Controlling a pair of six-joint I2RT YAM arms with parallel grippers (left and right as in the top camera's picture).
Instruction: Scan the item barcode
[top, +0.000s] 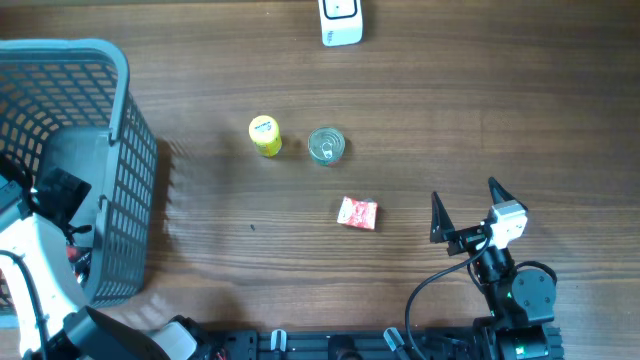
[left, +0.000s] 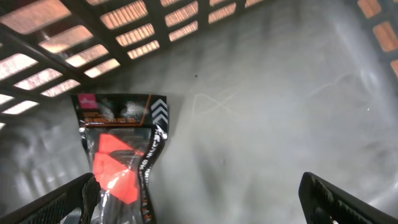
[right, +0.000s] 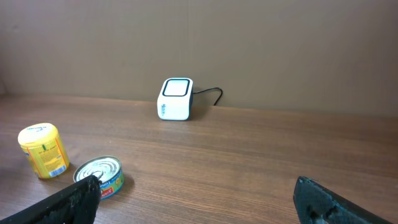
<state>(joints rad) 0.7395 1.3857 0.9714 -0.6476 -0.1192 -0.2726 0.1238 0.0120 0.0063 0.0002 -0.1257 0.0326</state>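
My left gripper (left: 199, 202) hangs open inside the grey basket (top: 120, 150), well above its floor. A clear packet with a black header and an orange-red item (left: 118, 155) lies flat there, its lower end below my left fingertip (left: 81, 199) and untouched. The white barcode scanner (top: 341, 22) stands at the table's far edge; in the right wrist view the scanner (right: 175, 99) faces me. My right gripper (top: 467, 205) is open and empty over the table's near right, well short of the scanner.
On the wood table stand a yellow can (top: 265, 135), a flat tin can (top: 326, 146) and a small red packet (top: 357, 212). The yellow can (right: 43, 150) and tin (right: 99, 175) sit left of my right gripper (right: 199, 202). Basket walls surround my left arm.
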